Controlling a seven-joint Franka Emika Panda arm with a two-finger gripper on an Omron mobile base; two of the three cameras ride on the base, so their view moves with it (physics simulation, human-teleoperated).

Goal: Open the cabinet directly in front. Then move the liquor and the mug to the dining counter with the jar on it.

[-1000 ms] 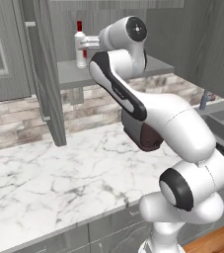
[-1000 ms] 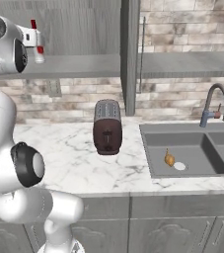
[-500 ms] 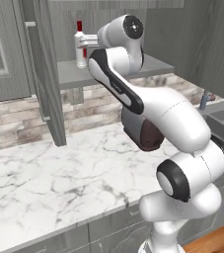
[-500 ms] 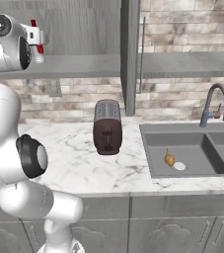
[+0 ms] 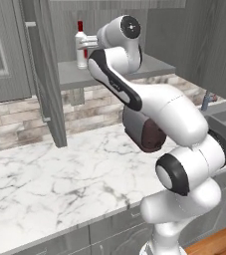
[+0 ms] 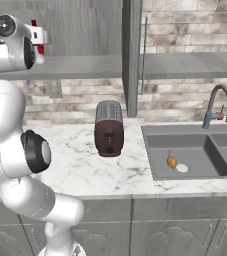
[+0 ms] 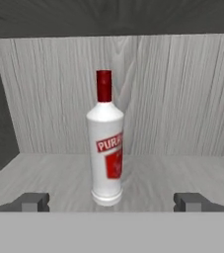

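Liquor (image 7: 105,148) closer to end effector (image 7: 111,201)

The liquor (image 7: 105,150) bears a red label reading "PURA".

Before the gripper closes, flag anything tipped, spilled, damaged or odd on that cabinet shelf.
Nothing stands out. The liquor stands upright on the cabinet shelf, red cap on, with no spill around its base. The open gripper faces it, fingertips apart on either side and short of the bottle. The toaster stands upright on the worktop below.
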